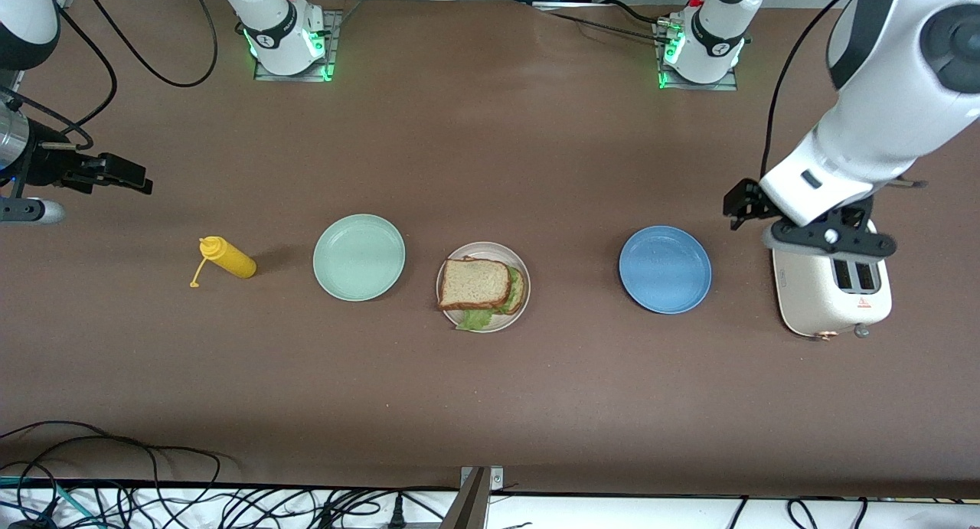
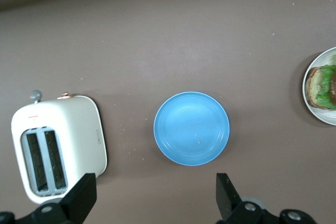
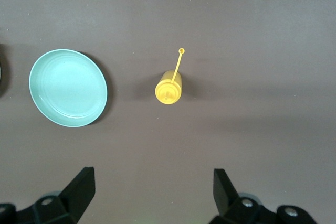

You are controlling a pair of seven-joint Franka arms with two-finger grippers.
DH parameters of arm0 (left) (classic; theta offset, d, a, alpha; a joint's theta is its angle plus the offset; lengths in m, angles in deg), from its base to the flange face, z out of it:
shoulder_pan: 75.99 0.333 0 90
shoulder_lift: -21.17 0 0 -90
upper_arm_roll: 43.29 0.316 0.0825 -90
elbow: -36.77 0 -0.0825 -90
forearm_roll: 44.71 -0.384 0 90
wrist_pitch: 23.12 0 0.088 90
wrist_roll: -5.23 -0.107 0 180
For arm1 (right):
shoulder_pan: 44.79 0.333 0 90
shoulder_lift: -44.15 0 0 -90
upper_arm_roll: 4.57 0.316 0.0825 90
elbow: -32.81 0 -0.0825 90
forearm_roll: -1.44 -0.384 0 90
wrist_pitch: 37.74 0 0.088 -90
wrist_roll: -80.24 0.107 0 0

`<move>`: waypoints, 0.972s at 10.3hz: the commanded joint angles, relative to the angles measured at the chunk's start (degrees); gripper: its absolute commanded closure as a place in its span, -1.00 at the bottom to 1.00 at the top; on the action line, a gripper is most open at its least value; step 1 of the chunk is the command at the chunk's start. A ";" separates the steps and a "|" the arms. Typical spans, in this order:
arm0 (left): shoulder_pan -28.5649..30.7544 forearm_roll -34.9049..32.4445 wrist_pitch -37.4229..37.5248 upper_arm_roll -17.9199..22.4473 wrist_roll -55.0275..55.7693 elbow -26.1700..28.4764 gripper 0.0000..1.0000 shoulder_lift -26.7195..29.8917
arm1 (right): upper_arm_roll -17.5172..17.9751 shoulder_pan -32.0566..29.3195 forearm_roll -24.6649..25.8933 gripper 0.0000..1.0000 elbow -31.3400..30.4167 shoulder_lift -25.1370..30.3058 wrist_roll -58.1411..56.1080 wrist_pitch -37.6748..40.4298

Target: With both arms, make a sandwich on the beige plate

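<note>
The sandwich (image 1: 475, 282) lies on the beige plate (image 1: 490, 248) in the middle of the table: a top bread slice, green lettuce (image 1: 475, 320) sticking out at the edge nearer the front camera, and a second slice below, offset toward the left arm's end. Part of it shows in the left wrist view (image 2: 323, 85) on the plate's rim (image 2: 315, 115). My left gripper (image 1: 746, 205) (image 2: 154, 195) is open and empty, up over bare table between the blue plate and the toaster. My right gripper (image 1: 126, 175) (image 3: 152, 192) is open and empty, high over the right arm's end of the table.
A mint-green plate (image 1: 358, 256) (image 3: 68, 87) sits beside the beige plate toward the right arm's end, with a yellow squeeze bottle (image 1: 228, 257) (image 3: 169, 88) standing past it. A blue plate (image 1: 664, 269) (image 2: 191, 128) and a white toaster (image 1: 831, 292) (image 2: 58, 148) sit toward the left arm's end.
</note>
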 commanded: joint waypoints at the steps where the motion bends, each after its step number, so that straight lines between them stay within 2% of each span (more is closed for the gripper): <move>1: -1.22 5.11 -2.30 4.22 -2.20 8.28 -1.00 7.49 | 0.60 -0.12 -1.17 -1.00 -0.12 -0.21 -1.20 -0.15; 2: -0.96 5.03 -4.31 4.32 -3.95 10.57 -1.00 8.81 | 1.74 0.23 -1.61 -1.00 0.49 -0.39 -1.56 -0.51; 4: -0.43 4.68 -4.86 4.32 -4.06 11.21 -1.00 9.70 | 3.58 1.36 -1.35 -1.00 3.38 -2.14 -1.21 -0.69; 8: 1.59 4.41 -2.32 4.23 -4.41 10.24 -1.00 9.62 | 3.50 1.46 -1.61 -1.00 5.50 -3.90 -0.95 -0.51; 10: 3.35 2.57 -1.96 2.75 -4.41 10.24 -1.00 9.79 | 3.24 1.11 -1.61 -1.00 5.50 -4.69 -1.03 -0.16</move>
